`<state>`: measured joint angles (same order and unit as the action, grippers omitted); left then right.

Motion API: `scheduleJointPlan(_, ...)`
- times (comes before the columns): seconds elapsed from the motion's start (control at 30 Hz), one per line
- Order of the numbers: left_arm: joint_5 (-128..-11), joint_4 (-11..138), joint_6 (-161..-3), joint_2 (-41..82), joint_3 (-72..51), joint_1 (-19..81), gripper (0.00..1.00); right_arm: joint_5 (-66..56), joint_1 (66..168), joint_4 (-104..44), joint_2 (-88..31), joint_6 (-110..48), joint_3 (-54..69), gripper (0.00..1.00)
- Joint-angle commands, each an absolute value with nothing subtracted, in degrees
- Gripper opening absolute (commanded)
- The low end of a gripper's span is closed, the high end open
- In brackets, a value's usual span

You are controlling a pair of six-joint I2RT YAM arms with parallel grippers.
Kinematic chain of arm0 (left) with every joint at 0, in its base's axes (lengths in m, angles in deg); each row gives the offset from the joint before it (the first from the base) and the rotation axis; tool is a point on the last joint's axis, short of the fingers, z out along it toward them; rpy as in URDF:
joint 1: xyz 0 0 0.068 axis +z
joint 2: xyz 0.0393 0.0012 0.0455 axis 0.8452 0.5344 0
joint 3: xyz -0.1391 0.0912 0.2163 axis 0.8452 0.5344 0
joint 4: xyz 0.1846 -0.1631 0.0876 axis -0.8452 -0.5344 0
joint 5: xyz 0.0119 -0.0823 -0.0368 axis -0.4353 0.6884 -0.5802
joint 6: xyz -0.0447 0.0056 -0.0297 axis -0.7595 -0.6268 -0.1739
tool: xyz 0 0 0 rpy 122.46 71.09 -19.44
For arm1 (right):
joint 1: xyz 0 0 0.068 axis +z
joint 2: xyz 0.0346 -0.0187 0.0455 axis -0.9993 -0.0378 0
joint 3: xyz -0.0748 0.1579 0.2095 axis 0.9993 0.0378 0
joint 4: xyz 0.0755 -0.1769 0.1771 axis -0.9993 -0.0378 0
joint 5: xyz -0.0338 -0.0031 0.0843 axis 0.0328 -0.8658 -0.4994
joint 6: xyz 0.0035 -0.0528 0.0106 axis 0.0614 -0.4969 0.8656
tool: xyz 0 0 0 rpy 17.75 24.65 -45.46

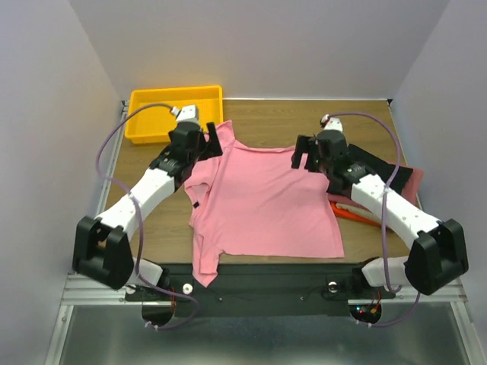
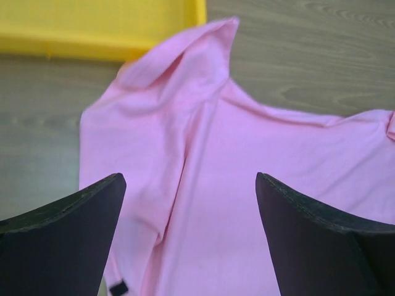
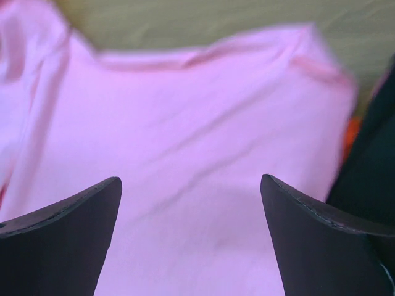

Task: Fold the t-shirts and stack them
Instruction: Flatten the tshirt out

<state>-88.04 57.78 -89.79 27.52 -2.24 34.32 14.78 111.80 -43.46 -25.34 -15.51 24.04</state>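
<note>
Your two arms reach over the large pink shirt (image 1: 262, 201), which lies spread across the middle of the wooden worktop (image 1: 266, 114), one sleeve trailing toward the near edge on the left. Your left gripper (image 2: 190, 185) has its jaws wide apart over the shirt's far-left shoulder, where a fold of cloth peaks up just beside the yellow tray (image 1: 152, 114) in the far-left corner; it holds nothing. Your right gripper (image 3: 191, 185) likewise has its jaws spread, poised over the far-right shoulder with no cloth in its grasp. To the right of the big shirt, partly under your right arm, lies a pile of folded shirts (image 1: 407, 176), a black one (image 1: 374, 161) on top and an orange-red one (image 1: 354, 215) showing at the near side, close against the big shirt's right edge
</note>
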Motion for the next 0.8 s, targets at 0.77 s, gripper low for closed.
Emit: scheduleJointPlan(0.77, -89.4, 61.6, -110.1, 26.4, 25.2, 43.8, 0.98, 15.4, 121.3, -40.5, -26.0, 5.7, 49.8, 1.0)
